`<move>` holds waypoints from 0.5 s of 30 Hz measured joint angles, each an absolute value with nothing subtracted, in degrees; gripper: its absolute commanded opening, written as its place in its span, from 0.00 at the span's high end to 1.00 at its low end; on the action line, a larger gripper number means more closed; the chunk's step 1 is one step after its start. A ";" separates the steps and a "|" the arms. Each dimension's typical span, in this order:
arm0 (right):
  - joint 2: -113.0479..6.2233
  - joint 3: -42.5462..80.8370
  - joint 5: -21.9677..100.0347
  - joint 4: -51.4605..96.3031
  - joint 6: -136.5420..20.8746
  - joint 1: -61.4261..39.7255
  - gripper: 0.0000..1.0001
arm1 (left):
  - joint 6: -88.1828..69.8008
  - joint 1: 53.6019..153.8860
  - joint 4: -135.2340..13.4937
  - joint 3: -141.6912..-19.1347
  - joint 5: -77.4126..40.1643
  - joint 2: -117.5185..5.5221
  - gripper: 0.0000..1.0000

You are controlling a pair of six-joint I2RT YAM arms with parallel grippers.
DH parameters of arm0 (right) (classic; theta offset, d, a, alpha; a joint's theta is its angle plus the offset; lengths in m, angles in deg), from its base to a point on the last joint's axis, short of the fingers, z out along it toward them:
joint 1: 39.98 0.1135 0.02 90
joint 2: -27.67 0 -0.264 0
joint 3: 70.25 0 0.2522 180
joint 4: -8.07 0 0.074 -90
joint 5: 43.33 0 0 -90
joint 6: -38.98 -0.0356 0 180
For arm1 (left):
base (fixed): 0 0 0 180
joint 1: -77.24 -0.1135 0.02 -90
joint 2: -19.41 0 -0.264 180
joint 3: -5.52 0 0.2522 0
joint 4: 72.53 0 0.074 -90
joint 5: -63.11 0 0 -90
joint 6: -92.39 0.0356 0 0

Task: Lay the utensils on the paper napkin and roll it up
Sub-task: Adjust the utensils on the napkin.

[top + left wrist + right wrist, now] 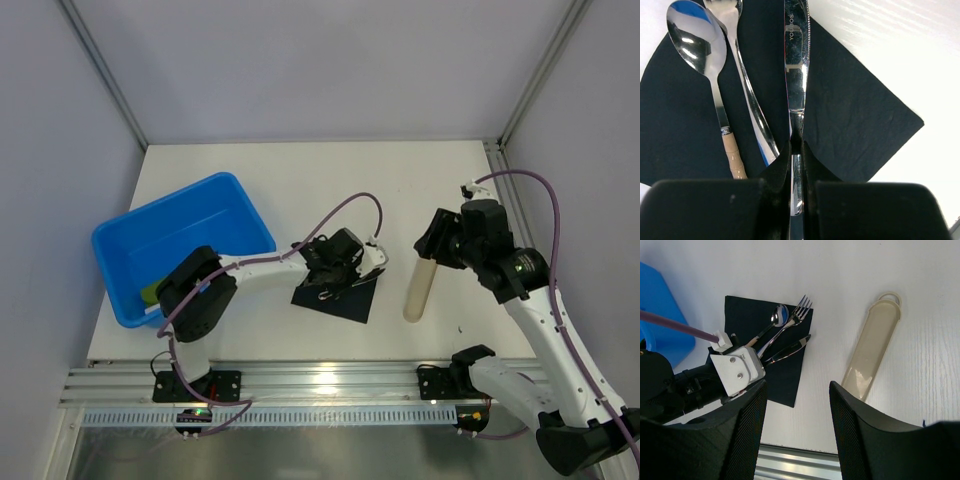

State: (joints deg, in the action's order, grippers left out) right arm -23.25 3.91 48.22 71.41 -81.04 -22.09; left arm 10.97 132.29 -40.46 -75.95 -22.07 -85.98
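Note:
The black paper napkin (345, 302) lies flat on the white table, also in the left wrist view (855, 110) and right wrist view (742, 315). On it lie a spoon (695, 35) with a beige handle and a fork (747, 90), side by side. My left gripper (796, 150) is shut on the handle of a silver knife (796, 75), whose blade lies over the napkin right of the fork. In the top view the left gripper (348, 270) sits over the napkin. My right gripper (797, 405) is open and empty, above the table to the napkin's right (432, 238).
A long, shallow beige tray lies right of the napkin, also in the right wrist view (872, 350). A blue tub (180, 245) stands at the left with a green item (150, 293) inside. An aluminium rail (320, 385) runs along the near edge.

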 measured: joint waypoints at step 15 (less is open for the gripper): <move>-24.23 3.50 48.19 70.67 -80.84 -22.48 0.44 | 11.89 130.46 -40.24 -77.54 -20.69 -88.86 1.00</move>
State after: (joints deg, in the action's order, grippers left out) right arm -24.23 3.50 48.19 70.67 -80.84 -22.48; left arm 11.89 130.46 -40.24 -77.54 -20.69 -88.86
